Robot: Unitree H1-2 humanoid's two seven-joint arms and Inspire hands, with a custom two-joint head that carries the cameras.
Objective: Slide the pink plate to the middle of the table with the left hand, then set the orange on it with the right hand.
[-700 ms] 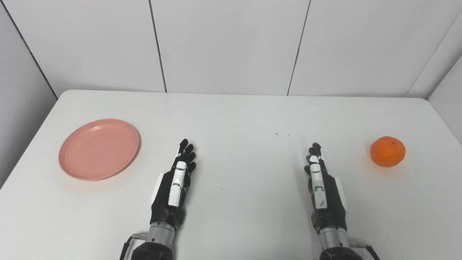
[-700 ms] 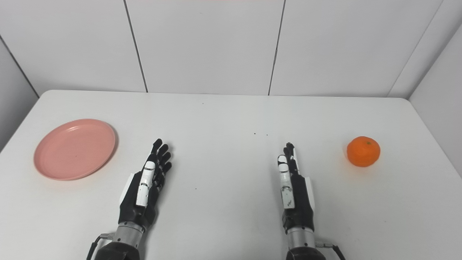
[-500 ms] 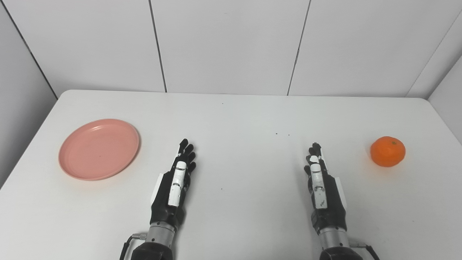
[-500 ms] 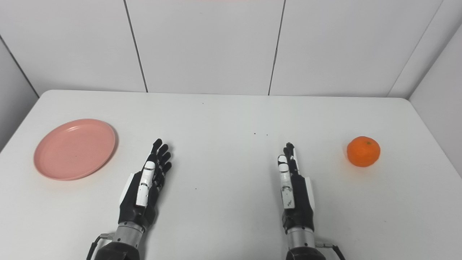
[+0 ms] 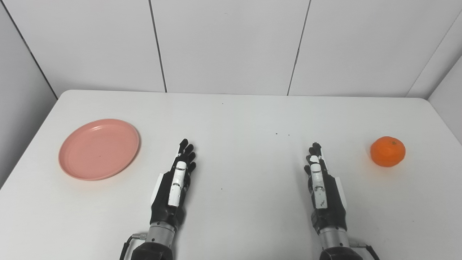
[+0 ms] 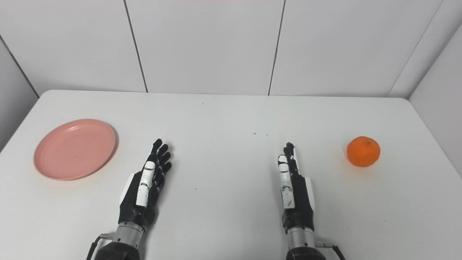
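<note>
In the left eye view, a white worktop [image 5: 238, 119] runs back to a panelled white wall [image 5: 227, 43]. A pink plate [image 5: 99, 148] lies flat near the worktop's left edge, and nothing is on it; its dish is bare. An orange [image 5: 387, 151] sits on the bare worktop near the right edge, well apart from the plate. The left robot hand [image 5: 173, 187] lies low over the near part of the worktop, to the right of the plate and apart from it, fingers stretched forward and slightly spread, grasping nothing. The right robot hand [image 5: 322, 187] lies the same way, fingers straight and close together, released and empty, to the left of the orange and not touching it. A few small dark specks [image 5: 282, 134] mark the worktop's middle.

In the right eye view, the plate [image 6: 75, 148] again shows an empty dish, close to the left edge. The orange [image 6: 363, 151] rests on the worktop by itself, not on the plate. Both robot hands, left [image 6: 144, 187] and right [image 6: 293, 187], are extended and hold nothing, with the middle of the worktop between them.
</note>
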